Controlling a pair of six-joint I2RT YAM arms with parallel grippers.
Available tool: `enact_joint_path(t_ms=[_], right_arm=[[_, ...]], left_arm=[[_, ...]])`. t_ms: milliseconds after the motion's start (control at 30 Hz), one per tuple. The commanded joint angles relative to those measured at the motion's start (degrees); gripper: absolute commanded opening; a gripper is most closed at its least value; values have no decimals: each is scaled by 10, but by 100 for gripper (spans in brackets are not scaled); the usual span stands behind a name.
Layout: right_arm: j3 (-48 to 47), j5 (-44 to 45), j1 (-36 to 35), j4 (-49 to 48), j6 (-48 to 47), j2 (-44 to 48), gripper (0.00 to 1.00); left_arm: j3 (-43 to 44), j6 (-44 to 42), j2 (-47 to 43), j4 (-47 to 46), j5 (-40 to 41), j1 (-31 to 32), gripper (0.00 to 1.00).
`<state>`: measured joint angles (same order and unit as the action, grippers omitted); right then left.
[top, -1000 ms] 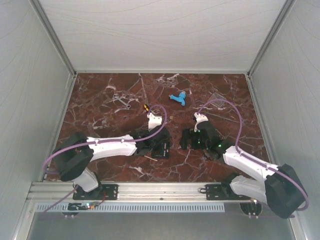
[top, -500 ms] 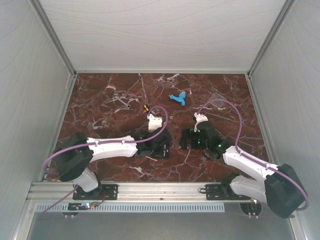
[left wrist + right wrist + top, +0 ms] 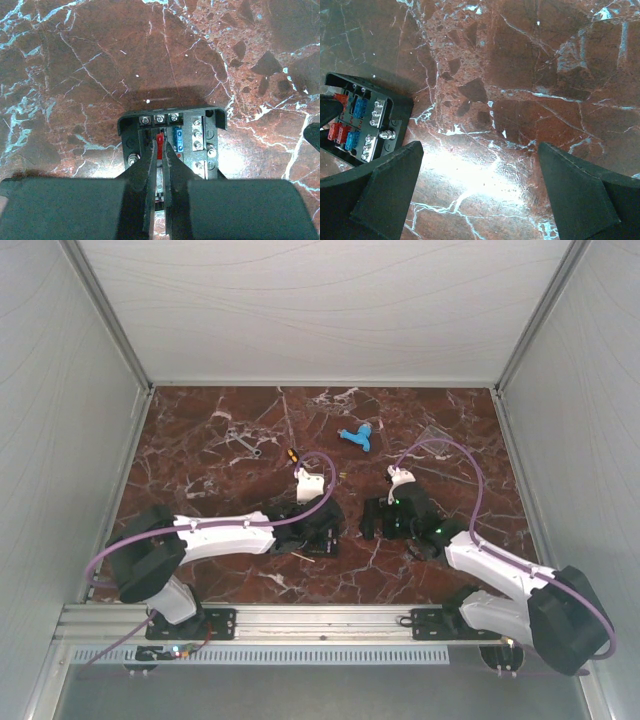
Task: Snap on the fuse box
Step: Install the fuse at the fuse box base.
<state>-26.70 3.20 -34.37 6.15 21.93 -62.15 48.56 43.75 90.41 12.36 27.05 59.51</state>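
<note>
My left gripper (image 3: 159,152) is closed to a sliver, its jaws pinching a thin red fuse (image 3: 159,139) that stands in the fuse box (image 3: 131,140). From the wrist view I cannot tell whether that fuse sits fully in its slot or is lifted a little. The fuse box lies on the dark red marble table (image 3: 200,490), near the middle front and directly under my left jaws. Its inside is exposed, with a blue fuse (image 3: 177,135) just beside the red one and screws (image 3: 198,134) in rows to the right. My right gripper (image 3: 479,150) is spread wide and holds nothing. It hovers over the marble just right of the box, which shows at the left edge of that wrist view. Farther back lie a light-blue plastic piece (image 3: 357,436), a wrench (image 3: 243,441) and a screwdriver (image 3: 292,454), all well apart from the box.
</note>
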Motion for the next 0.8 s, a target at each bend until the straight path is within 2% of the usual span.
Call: enact_joint_path(t_ms=[0, 767], right_arm=[[-5, 3, 2, -15, -7, -6, 98], [-8, -5, 2, -19, -6, -14, 98]], left_arm=[[15, 5, 9, -23, 5, 4, 0], [44, 4, 62, 4, 11, 8, 0]])
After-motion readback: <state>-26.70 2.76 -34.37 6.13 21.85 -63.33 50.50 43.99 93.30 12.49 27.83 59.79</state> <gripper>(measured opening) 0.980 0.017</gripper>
